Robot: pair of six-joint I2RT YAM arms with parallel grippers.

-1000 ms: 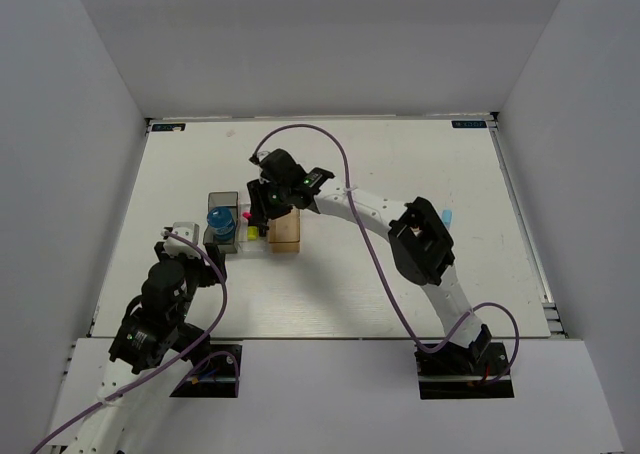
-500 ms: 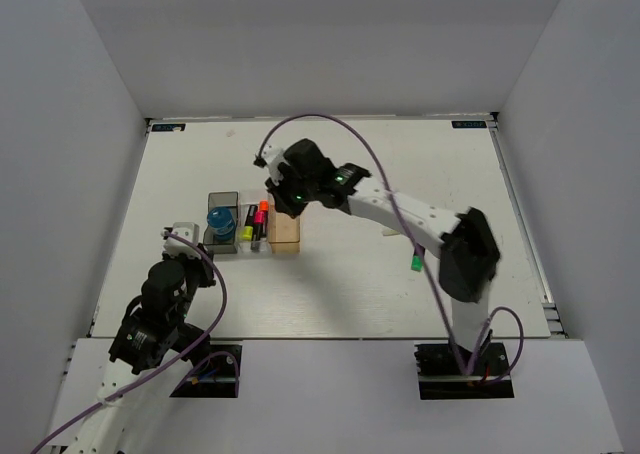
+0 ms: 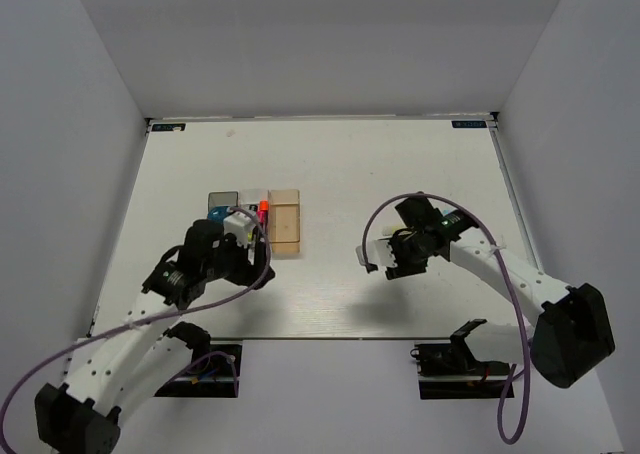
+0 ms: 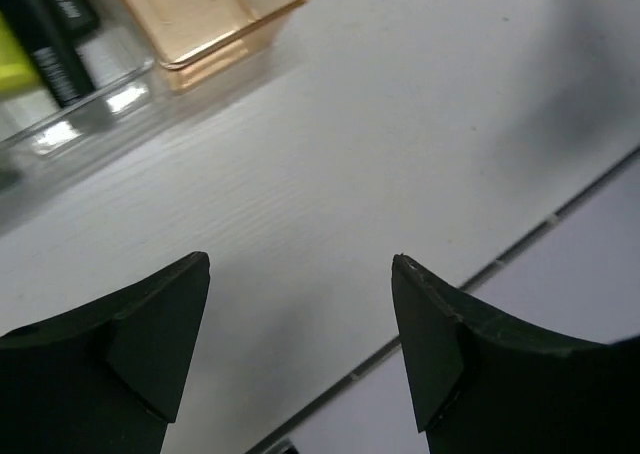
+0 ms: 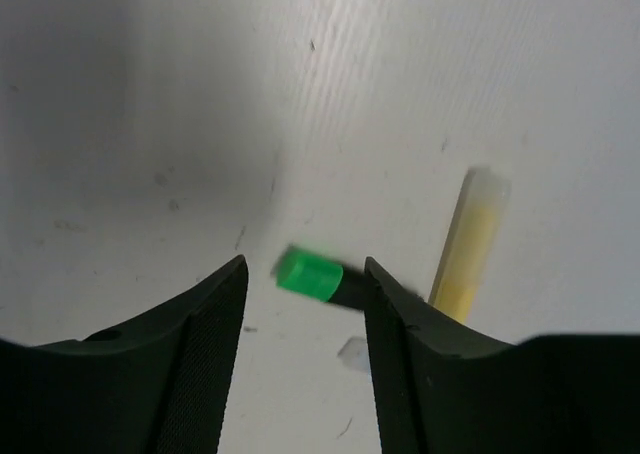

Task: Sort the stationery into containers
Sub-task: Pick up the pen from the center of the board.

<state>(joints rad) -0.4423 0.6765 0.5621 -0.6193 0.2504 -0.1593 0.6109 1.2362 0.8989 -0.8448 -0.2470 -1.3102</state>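
The three joined bins stand left of centre: dark grey (image 3: 222, 200), clear (image 3: 254, 214) and tan (image 3: 286, 224). An orange-capped highlighter (image 3: 263, 209) lies in the clear bin. A bit of the blue roll (image 3: 217, 214) shows in the grey bin behind my left arm. My left gripper (image 3: 242, 260) hangs open and empty over the table just in front of the bins (image 4: 300, 264). My right gripper (image 3: 393, 258) is open and low over the table. The green-capped highlighter (image 5: 310, 274) lies below its jaws (image 5: 304, 262). The pale yellow stick (image 5: 468, 249) lies beside it.
In the left wrist view the tan bin (image 4: 215, 14) and the clear bin (image 4: 70, 74), which holds black highlighters, are at the top left. The table's front edge (image 4: 500, 264) runs across the lower right. Purple cables loop off both arms.
My right gripper left the bins and swung right and down over the green-capped highlighter. My left arm moved right to just in front of the bins.
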